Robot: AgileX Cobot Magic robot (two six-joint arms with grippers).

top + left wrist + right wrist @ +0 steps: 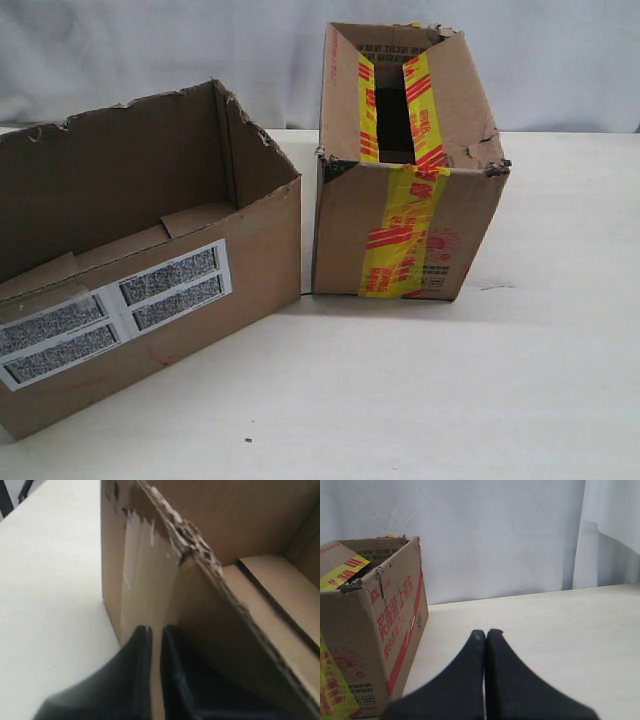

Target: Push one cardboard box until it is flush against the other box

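The plain cardboard box [262, 262] with a torn rim and white barcode labels [120, 310] lies at the left in the exterior view, open at the top and angled to the other box. The taped box [345, 230] with yellow-and-red tape stands upright at centre, and a thin gap shows between their near corners. Neither gripper shows in the exterior view. In the left wrist view my left gripper [156, 628] is at an outer vertical corner of the plain box [145, 570], with only a slit between its fingers. My right gripper [486, 632] is shut and empty over the table, apart from the taped box [380, 610].
Both boxes rest on a pale table [450, 400]. A white curtain [495, 530] hangs behind the table's far edge. Bare tabletop stretches to the right of the taped box and in front of both boxes.
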